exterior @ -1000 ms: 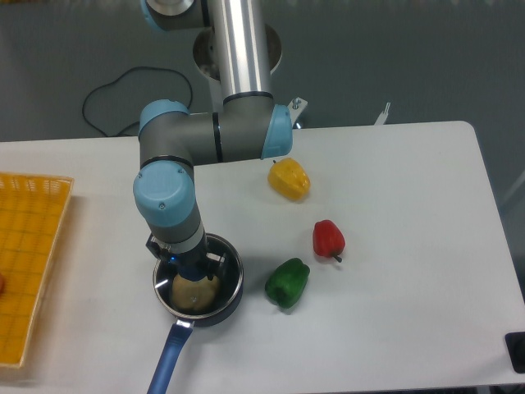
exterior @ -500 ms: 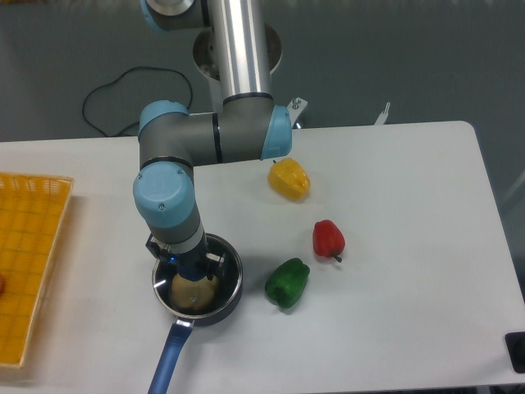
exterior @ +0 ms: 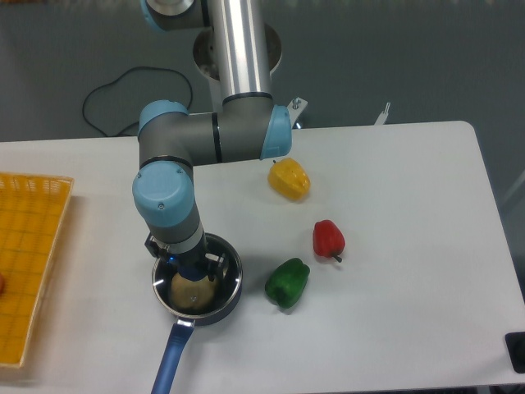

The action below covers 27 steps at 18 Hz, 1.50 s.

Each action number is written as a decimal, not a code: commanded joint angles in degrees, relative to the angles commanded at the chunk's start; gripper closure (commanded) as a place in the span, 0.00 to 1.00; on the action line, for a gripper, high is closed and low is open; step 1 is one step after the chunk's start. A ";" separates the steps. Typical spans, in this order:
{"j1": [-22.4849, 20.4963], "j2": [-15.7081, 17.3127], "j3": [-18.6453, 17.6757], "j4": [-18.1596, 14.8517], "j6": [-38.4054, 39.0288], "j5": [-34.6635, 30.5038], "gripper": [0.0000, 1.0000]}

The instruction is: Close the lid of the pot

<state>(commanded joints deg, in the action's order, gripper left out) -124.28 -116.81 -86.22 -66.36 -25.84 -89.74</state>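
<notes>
Pot (exterior: pixel 199 286) sits on the white counter (exterior: pixel 394 246), directly under the pincer (exterior: pixel 195 275). Round, dark, with a shiny rim. Its blue handle (exterior: pixel 168 361) runs from the near wall toward the front edge of the counter, below the pincer in the view. Inside the pot, a pale tan rounded thing (exterior: pixel 194 292) shows just beneath the pincer tip; cannot tell what it is.

Lid (exterior: pixel 225 275): a glassy sheen and thin metal edge lie across the pot mouth on the right of the pincer, so it appears to rest on or in the rim. The knob is hidden by the pincer. Exact seating cannot be told.

Pincer points straight down into the pot mouth, a small blue light on its body. Fingers are masked by the wrist and the pot wall; whether they are spread or clamped on anything cannot be told.

Arm (exterior: pixel 168 197): grey links with light blue joint caps, rising from the pincer and bending right to a steel column.

Outward, right of the pincer: a green pepper (exterior: pixel 287 281) just beside the pot, not touching. Further right, a red pepper (exterior: pixel 328 238). Behind and right, a yellow pepper (exterior: pixel 289 179). Far left of the pincer, an orange tray (exterior: pixel 29 263) at the counter edge. Behind, off the counter, a black cable (exterior: pixel 123 98) loops.
</notes>
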 joint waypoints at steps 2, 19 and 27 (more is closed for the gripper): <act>-0.09 0.26 -0.09 0.00 -0.61 0.00 0.00; -17.38 9.32 -5.36 -7.81 -34.85 -4.04 0.00; -31.45 11.34 -4.57 -9.49 -61.34 -3.69 0.00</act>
<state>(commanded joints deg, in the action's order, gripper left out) -155.73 -105.47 -90.79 -75.85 -87.18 -93.43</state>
